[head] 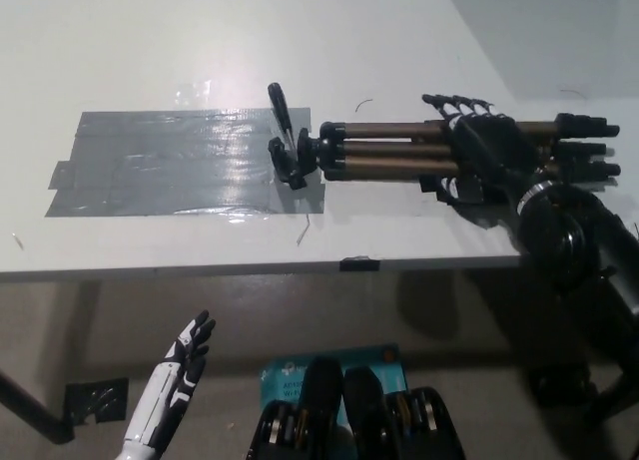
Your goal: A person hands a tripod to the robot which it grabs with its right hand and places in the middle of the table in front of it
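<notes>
A folded tripod (389,153) with bronze legs and a black head (295,156) lies flat on the white table (150,41). Its head rests on the right end of a grey tape patch, and its black feet (589,151) point right. My black right hand (479,146) lies over the middle of the legs and is open, with its fingertips (449,104) showing past the top leg. My white left hand (180,375) rests open below the table's front edge at the lower left.
A large grey tape patch (170,163) covers the table's middle left. A black patch (439,189) shows under the tripod legs. A small black tab (359,264) marks the front edge. A blue box (300,365) and a black tape piece (95,398) lie on the floor.
</notes>
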`<move>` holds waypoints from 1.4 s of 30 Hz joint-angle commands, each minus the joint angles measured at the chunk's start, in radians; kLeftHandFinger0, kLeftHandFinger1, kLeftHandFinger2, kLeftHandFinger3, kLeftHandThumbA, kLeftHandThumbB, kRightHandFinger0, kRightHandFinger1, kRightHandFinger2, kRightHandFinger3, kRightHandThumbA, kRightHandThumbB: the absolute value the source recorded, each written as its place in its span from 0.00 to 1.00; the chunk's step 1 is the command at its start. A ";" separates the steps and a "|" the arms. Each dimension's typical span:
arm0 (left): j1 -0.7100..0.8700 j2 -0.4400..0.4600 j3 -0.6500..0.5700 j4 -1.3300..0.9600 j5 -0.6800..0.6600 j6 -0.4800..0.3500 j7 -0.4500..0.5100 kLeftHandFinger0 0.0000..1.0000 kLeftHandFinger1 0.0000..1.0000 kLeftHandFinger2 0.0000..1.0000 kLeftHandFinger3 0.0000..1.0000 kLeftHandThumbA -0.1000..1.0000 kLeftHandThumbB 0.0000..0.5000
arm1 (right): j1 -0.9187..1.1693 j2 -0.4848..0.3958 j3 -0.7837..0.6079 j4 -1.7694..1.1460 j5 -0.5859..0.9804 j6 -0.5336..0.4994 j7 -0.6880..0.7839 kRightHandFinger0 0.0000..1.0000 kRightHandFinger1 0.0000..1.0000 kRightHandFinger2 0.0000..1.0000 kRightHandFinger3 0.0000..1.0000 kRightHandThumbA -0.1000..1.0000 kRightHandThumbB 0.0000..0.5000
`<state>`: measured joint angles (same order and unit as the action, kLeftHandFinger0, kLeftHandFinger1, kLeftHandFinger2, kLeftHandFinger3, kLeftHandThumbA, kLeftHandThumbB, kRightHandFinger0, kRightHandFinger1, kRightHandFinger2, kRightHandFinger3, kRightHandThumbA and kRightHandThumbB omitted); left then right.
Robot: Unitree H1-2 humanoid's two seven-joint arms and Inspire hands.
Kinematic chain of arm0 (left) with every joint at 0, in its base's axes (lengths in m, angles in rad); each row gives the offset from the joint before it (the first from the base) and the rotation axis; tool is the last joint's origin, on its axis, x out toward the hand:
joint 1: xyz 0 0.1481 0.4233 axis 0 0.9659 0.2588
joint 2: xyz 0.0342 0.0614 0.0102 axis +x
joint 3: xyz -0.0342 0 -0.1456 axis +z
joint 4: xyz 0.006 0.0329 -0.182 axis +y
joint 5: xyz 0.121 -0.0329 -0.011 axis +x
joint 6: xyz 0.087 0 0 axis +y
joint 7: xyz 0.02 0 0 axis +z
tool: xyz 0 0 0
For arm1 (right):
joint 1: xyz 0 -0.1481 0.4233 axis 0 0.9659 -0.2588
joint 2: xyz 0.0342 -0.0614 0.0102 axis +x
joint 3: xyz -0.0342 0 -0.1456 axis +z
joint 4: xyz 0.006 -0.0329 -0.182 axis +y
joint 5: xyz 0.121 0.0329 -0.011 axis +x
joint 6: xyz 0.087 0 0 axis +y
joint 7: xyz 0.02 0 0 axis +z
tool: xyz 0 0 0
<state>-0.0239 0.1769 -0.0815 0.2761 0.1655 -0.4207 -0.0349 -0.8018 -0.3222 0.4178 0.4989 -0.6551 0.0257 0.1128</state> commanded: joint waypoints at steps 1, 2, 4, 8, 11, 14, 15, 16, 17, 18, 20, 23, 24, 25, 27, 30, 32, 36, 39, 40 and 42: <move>-0.028 0.022 0.000 -0.030 0.013 -0.013 -0.009 1.00 1.00 1.00 1.00 1.00 0.58 | -0.093 -0.091 -0.005 -0.308 0.208 0.117 0.417 1.00 1.00 1.00 1.00 0.72 1.00; -0.033 0.022 0.002 -0.031 0.010 -0.008 -0.009 1.00 1.00 1.00 1.00 1.00 0.58 | -0.098 -0.101 0.005 -0.338 0.224 0.136 0.462 1.00 1.00 1.00 1.00 0.71 1.00; -0.039 0.021 0.004 -0.035 0.005 0.002 -0.011 0.98 1.00 1.00 1.00 0.99 0.59 | -0.119 -0.127 0.026 -0.405 0.267 0.197 0.575 1.00 1.00 1.00 1.00 0.70 1.00; -0.041 0.022 0.003 -0.042 0.003 0.016 -0.016 1.00 1.00 1.00 1.00 0.99 0.60 | -0.205 -0.200 0.019 -0.497 0.471 0.329 0.801 1.00 1.00 1.00 1.00 0.70 1.00; -0.047 0.024 0.003 -0.044 0.004 0.018 -0.017 1.00 1.00 1.00 1.00 0.98 0.58 | -0.241 -0.229 -0.067 -0.496 0.644 0.327 0.849 1.00 1.00 1.00 1.00 0.69 1.00; -0.061 0.028 0.003 -0.031 0.008 0.002 -0.015 1.00 1.00 1.00 1.00 0.98 0.55 | -0.231 -0.234 -0.200 -0.546 0.782 0.352 0.782 1.00 1.00 1.00 1.00 0.66 1.00; -0.065 0.030 0.003 -0.026 0.009 -0.005 -0.014 1.00 1.00 1.00 1.00 0.98 0.55 | -0.210 -0.234 -0.260 -0.594 0.817 0.338 0.715 1.00 1.00 1.00 1.00 0.70 1.00; -0.066 0.032 0.004 -0.027 0.011 -0.003 -0.013 1.00 1.00 1.00 1.00 0.99 0.56 | -0.183 -0.229 -0.310 -0.654 0.839 0.335 0.649 1.00 1.00 1.00 1.00 0.71 1.00; -0.065 0.032 0.003 -0.028 0.012 -0.002 -0.013 1.00 1.00 1.00 1.00 0.99 0.56 | -0.162 -0.229 -0.331 -0.697 0.839 0.340 0.615 1.00 1.00 1.00 1.00 0.74 1.00; -0.064 0.031 0.002 -0.029 0.014 0.000 -0.013 1.00 1.00 1.00 1.00 0.99 0.56 | -0.122 -0.232 -0.362 -0.786 0.824 0.339 0.553 1.00 1.00 1.00 1.00 0.81 1.00; -0.068 0.028 0.002 -0.025 0.018 -0.005 -0.009 1.00 1.00 1.00 1.00 1.00 0.55 | -0.039 -0.218 -0.412 -0.965 0.785 0.366 0.448 1.00 1.00 1.00 1.00 0.90 0.91; -0.075 0.023 0.005 -0.013 0.006 -0.009 -0.007 1.00 1.00 1.00 1.00 0.99 0.56 | 0.100 -0.133 -0.448 -1.179 0.706 0.414 0.326 1.00 1.00 1.00 1.00 0.97 0.66; -0.071 0.025 0.006 -0.016 0.005 -0.008 -0.007 1.00 1.00 1.00 1.00 0.99 0.55 | 0.174 -0.096 -0.437 -1.232 0.665 0.387 0.287 1.00 1.00 1.00 1.00 0.97 0.57; -0.070 0.026 0.005 -0.016 0.007 -0.009 -0.007 1.00 1.00 1.00 1.00 0.99 0.55 | 0.217 -0.079 -0.427 -1.250 0.641 0.364 0.269 1.00 1.00 1.00 1.00 0.97 0.54; -0.063 0.028 0.004 -0.015 0.009 -0.012 -0.008 1.00 1.00 1.00 1.00 0.99 0.54 | 0.361 -0.009 -0.396 -1.288 0.574 0.290 0.210 1.00 1.00 1.00 1.00 0.95 0.49; -0.053 0.028 0.002 -0.015 0.009 -0.009 -0.010 1.00 1.00 1.00 1.00 1.00 0.54 | 0.519 0.092 -0.372 -1.285 0.535 0.209 0.143 1.00 1.00 1.00 1.00 0.87 0.53; -0.037 0.022 0.002 -0.019 0.014 -0.009 -0.003 1.00 1.00 1.00 1.00 1.00 0.56 | 0.601 0.141 -0.366 -1.270 0.511 0.155 0.114 1.00 1.00 1.00 1.00 0.84 0.49; -0.016 0.017 0.005 -0.021 0.007 -0.011 0.001 1.00 1.00 1.00 1.00 0.99 0.58 | 0.737 0.236 -0.359 -1.164 0.469 0.017 0.052 1.00 1.00 1.00 1.00 0.74 0.37; -0.019 0.020 0.005 -0.018 0.012 -0.015 0.001 1.00 1.00 1.00 1.00 0.99 0.56 | 0.798 0.291 -0.363 -1.043 0.440 -0.080 0.017 1.00 1.00 1.00 1.00 0.68 0.30; -0.023 0.022 0.005 -0.016 0.015 -0.014 0.002 1.00 1.00 1.00 1.00 0.99 0.56 | 0.806 0.304 -0.366 -0.997 0.434 -0.112 0.009 1.00 1.00 1.00 1.00 0.66 0.28; -0.002 0.018 0.004 -0.027 0.008 -0.008 -0.001 1.00 1.00 1.00 1.00 0.99 0.57 | 0.844 0.325 -0.367 -0.937 0.408 -0.138 -0.006 1.00 1.00 1.00 1.00 0.62 0.26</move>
<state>-0.0496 0.1766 -0.0802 0.2795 0.1659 -0.4024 -0.0346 -0.0567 -0.0964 0.1169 -0.4869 -0.2622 0.1457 0.3415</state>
